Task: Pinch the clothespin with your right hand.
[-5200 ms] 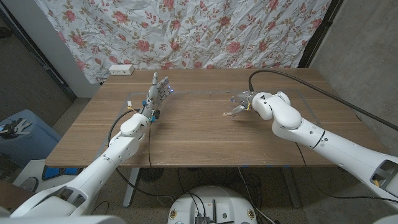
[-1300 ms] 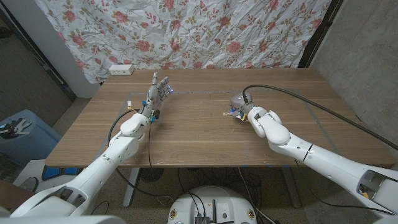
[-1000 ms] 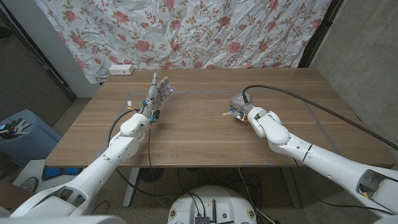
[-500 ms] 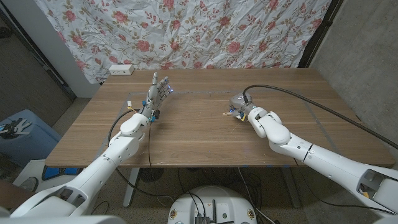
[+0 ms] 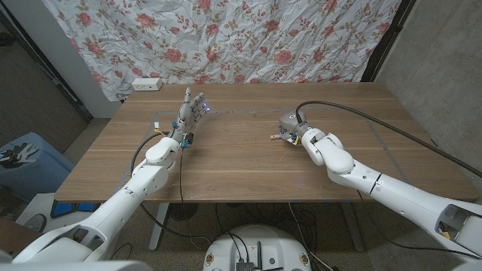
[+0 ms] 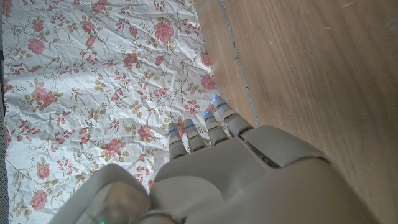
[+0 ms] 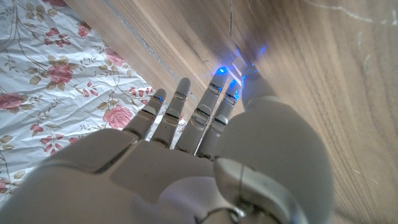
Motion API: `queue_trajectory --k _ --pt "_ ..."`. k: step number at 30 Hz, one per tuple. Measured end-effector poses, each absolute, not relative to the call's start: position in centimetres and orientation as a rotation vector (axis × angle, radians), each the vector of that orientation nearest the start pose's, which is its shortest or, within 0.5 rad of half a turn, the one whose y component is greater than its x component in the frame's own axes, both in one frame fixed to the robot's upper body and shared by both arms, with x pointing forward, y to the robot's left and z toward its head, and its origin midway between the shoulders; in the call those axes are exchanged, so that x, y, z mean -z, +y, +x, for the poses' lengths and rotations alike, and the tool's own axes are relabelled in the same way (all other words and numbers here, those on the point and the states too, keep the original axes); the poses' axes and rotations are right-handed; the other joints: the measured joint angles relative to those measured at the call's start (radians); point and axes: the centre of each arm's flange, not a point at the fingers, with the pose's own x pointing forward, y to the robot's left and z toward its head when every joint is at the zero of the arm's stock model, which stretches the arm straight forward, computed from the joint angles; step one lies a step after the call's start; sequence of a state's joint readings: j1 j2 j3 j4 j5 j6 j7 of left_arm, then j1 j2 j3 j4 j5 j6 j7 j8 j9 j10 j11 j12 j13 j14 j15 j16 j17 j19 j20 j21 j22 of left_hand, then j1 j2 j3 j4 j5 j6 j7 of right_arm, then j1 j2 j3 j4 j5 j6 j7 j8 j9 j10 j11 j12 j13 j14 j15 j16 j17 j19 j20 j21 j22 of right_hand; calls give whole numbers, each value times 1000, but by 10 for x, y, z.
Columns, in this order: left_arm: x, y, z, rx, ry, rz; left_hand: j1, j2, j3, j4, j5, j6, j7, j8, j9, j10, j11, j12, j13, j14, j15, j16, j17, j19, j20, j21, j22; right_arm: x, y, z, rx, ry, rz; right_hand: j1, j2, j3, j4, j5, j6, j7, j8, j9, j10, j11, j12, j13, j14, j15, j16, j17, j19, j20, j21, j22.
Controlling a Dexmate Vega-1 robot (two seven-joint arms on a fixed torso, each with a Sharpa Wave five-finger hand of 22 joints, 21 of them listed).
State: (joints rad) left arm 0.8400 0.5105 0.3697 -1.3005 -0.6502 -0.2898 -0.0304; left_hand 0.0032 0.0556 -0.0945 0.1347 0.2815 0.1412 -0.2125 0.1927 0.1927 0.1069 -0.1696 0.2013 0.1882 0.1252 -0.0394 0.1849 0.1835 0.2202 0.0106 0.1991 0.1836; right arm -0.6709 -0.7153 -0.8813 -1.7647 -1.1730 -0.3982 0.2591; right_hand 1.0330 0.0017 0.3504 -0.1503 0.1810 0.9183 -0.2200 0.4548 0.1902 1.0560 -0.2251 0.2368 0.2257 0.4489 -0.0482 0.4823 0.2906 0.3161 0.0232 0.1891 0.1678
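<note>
The small wooden clothespin sits at table level right of the middle of the table, and its tip pokes out toward the robot's left from under my right hand. In the right wrist view my right hand has its fingers stretched out over the wood. The thumb is drawn in against the nearest finger, and the clothespin is hidden behind it. My left hand stands at the far left of the table with fingers straight and apart, holding nothing. The left wrist view also shows the left hand.
The wooden table ends in a far edge below a floral cloth. A white power strip lies at the far left corner. A black cable arcs over the right half of the table to my right wrist.
Since five seconds ago my right arm has dropped lower over the table, its hand staying at the clothespin. Over the last second it barely shifted. The left arm is still.
</note>
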Motion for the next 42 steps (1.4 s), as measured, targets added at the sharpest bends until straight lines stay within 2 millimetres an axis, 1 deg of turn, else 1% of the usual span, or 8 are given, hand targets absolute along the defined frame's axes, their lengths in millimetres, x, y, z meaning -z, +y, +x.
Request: queue_trajectory --k 3,5,15,21,22,24,39,42 --pt "27 290 653 207 -594 -42 0 0 0 0 0 0 0 0 0 0 0 0 0 0 0 0 0 0 0 0 0 18 -150 608 117 -505 -2007 -1 1 -4 2 0 4 -4 -4 0 0 0 0 0 0 0 0 0 0 0 0 0" --pt "27 290 653 207 -594 -42 0 0 0 0 0 0 0 0 0 0 0 0 0 0 0 0 0 0 0 0 0 15 -150 606 120 -506 -2005 -5 5 -7 1 0 5 -5 -4 0 0 0 0 0 0 0 0 0 7 7 0 0" --pt "27 290 653 207 -594 -42 0 0 0 0 0 0 0 0 0 0 0 0 0 0 0 0 0 0 0 0 0 4 -153 599 129 -504 -1992 -16 16 -19 8 0 5 -5 -8 -1 0 0 0 0 0 0 0 5 7 7 0 0" --pt "27 290 653 207 -593 -42 0 0 0 0 0 0 0 0 0 0 0 0 0 0 0 0 0 0 0 0 0 -5 -154 593 141 -509 -1978 -16 16 -23 4 0 5 -5 -8 -4 0 0 0 0 0 0 0 5 3 11 0 0" --pt "27 290 653 207 -593 -42 0 0 0 0 0 0 0 0 0 0 0 0 0 0 0 0 0 0 0 0 0 -6 -155 592 144 -510 -1976 -16 16 -25 6 0 5 -5 -14 -4 0 0 0 1 0 0 0 5 3 11 0 0" --pt "27 290 653 207 -593 -42 0 0 0 0 0 0 0 0 0 0 0 0 0 0 0 0 0 0 0 0 0 -9 -155 590 149 -512 -1971 -16 16 -28 8 0 5 -5 -16 -4 0 0 0 5 -3 3 0 4 3 11 0 0" --pt "27 290 653 207 -593 -42 0 0 0 0 0 0 0 0 0 0 0 0 0 0 0 0 0 0 0 0 0 -22 -161 575 195 -542 -1891 -23 22 -32 12 0 5 -5 -16 -5 5 6 -1 9 -4 4 8 9 3 11 0 0" --pt "27 290 653 207 -593 -42 0 0 0 0 0 0 0 0 0 0 0 0 0 0 0 0 0 0 0 0 0 -23 -163 573 201 -543 -1866 -23 22 -32 12 0 5 -5 -22 -5 5 5 -1 9 -4 4 8 9 3 11 0 0"
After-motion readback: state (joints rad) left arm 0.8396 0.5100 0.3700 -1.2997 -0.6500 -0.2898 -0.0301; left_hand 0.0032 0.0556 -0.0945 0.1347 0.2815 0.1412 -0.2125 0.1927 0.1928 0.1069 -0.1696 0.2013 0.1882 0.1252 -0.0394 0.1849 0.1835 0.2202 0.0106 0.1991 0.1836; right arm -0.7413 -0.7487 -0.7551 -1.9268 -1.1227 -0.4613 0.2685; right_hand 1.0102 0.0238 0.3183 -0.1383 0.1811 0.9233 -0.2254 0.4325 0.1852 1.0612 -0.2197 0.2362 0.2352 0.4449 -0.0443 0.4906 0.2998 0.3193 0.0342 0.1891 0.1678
